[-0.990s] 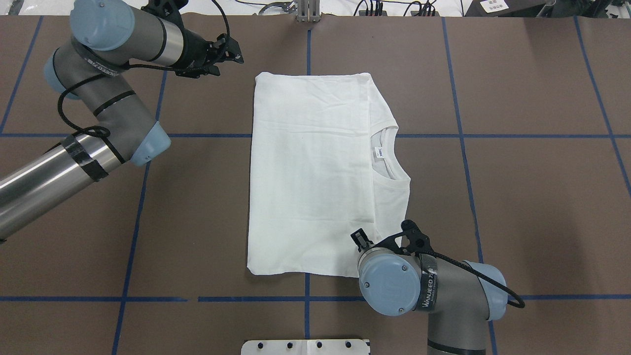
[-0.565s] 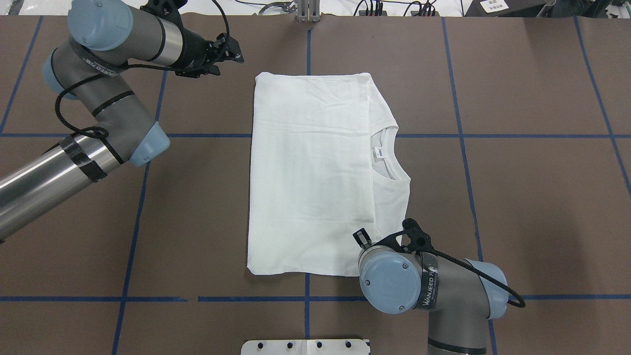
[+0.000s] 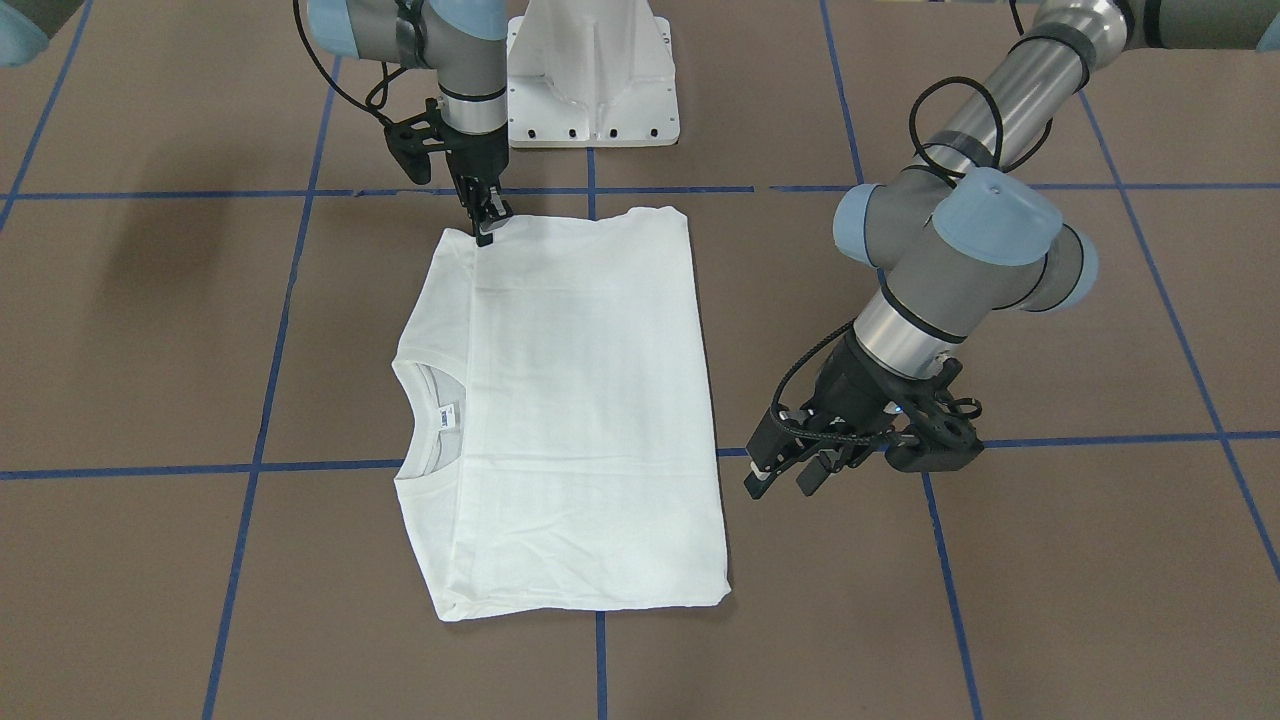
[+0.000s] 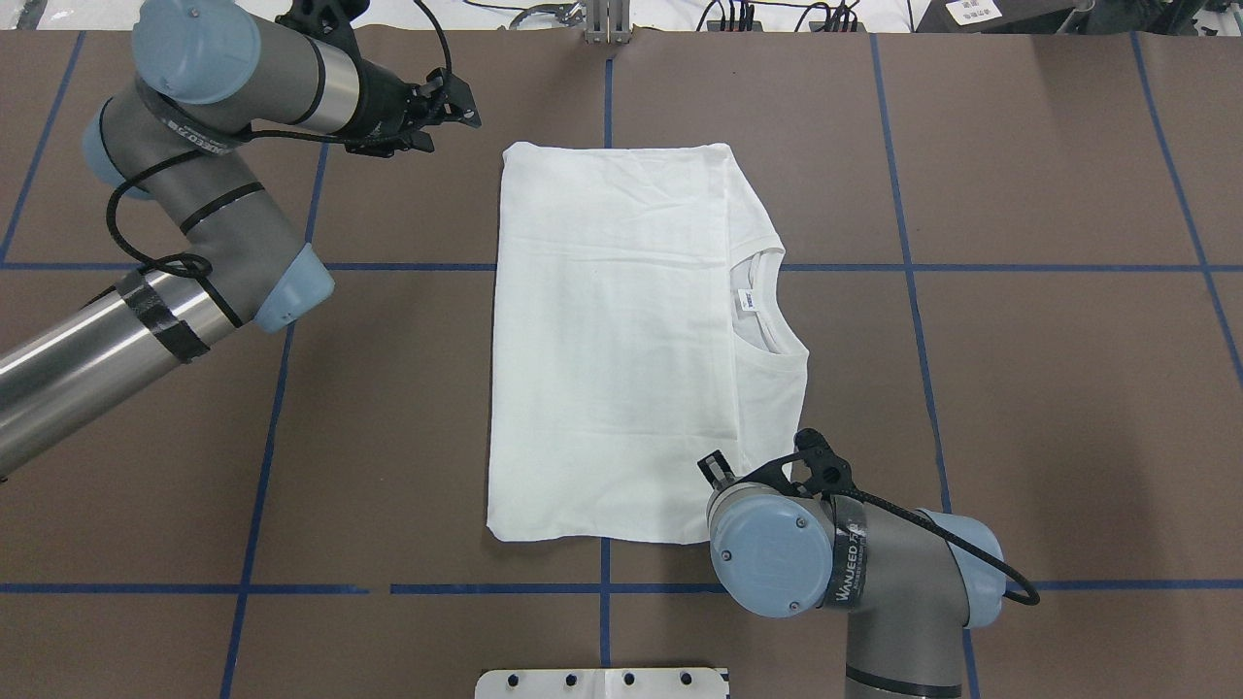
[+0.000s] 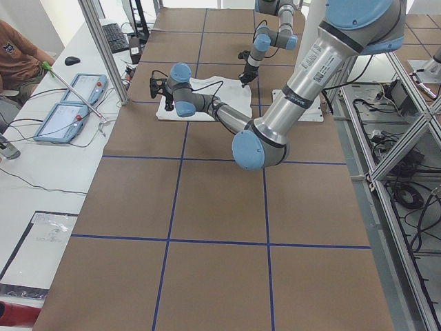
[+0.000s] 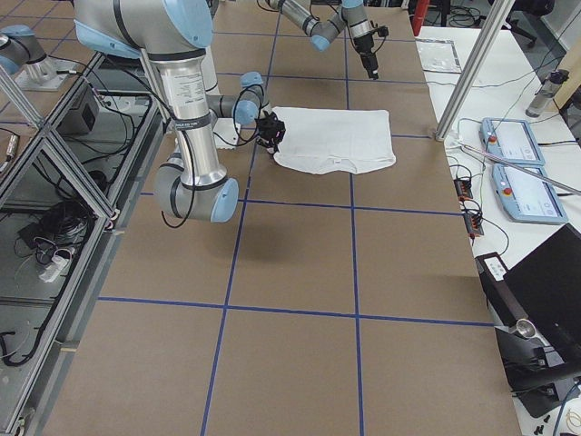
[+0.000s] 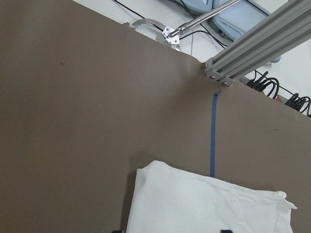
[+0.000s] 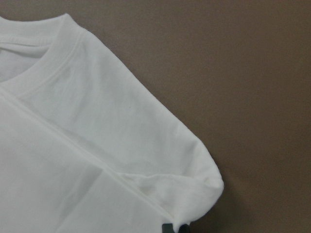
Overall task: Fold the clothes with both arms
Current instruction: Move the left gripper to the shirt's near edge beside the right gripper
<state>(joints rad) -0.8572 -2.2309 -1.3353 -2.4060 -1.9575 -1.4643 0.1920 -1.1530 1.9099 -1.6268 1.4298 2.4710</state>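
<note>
A white T-shirt (image 4: 612, 340) lies folded into a neat, upright rectangle in the middle of the brown paper-covered table (image 4: 1020, 388), which is crossed by blue tape lines (image 4: 913, 267). The sleeves are tucked out of sight. The cloth is flat, with only faint creases running across it, and the long straight hem edge runs beside the neck opening. The ribbed round collar (image 8: 43, 68) faces the robot's right side, and a small neck label (image 4: 746, 301) with blue print shows inside it. A folded edge lies toward the robot's left. The black two-finger right gripper (image 3: 487, 228) points straight down at the shirt's shoulder corner nearest the robot. Its fingertips are pressed together on the edge of the cloth, which puffs up in a soft ridge toward them in the right wrist view. The black two-finger left gripper (image 3: 790, 480) hangs above bare table just beside the shirt's far left corner, apart from the cloth, fingers spread with nothing between them.
</note>
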